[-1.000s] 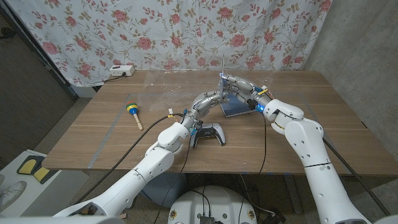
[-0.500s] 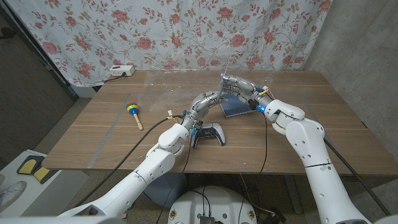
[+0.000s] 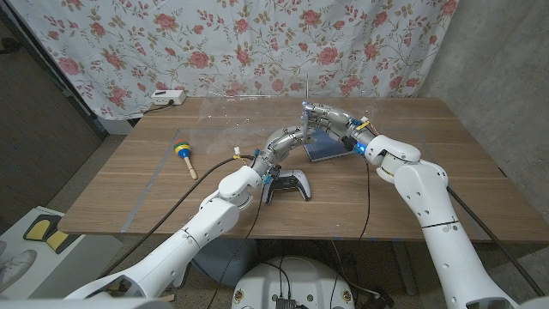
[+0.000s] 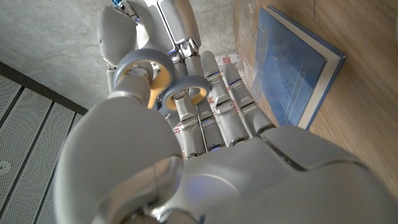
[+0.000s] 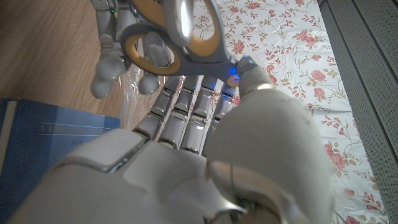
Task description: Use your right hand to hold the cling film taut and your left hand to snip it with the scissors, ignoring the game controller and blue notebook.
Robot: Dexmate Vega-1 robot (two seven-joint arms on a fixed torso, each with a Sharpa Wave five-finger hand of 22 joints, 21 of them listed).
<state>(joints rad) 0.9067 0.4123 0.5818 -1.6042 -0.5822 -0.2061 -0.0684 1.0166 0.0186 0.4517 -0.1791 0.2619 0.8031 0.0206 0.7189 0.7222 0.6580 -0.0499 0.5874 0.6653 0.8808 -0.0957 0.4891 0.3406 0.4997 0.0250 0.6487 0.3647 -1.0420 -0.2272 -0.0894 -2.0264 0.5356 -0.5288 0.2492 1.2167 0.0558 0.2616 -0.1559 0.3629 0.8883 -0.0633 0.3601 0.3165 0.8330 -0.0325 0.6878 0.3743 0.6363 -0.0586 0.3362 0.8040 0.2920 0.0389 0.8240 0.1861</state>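
Meeting just above the frame centre of the head view, the left hand (image 3: 302, 133) grips the scissors (image 5: 177, 37), fingers through the handle loops. The right hand (image 3: 324, 114) has its fingers closed on the scissors near the pivot. The blue notebook (image 3: 323, 148) lies beneath them; the game controller (image 3: 289, 185) lies lower, near centre.

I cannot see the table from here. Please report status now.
Left hand holds scissors. Right hand pinches the scissors near the pivot. Blue notebook lies underneath; not blocking.
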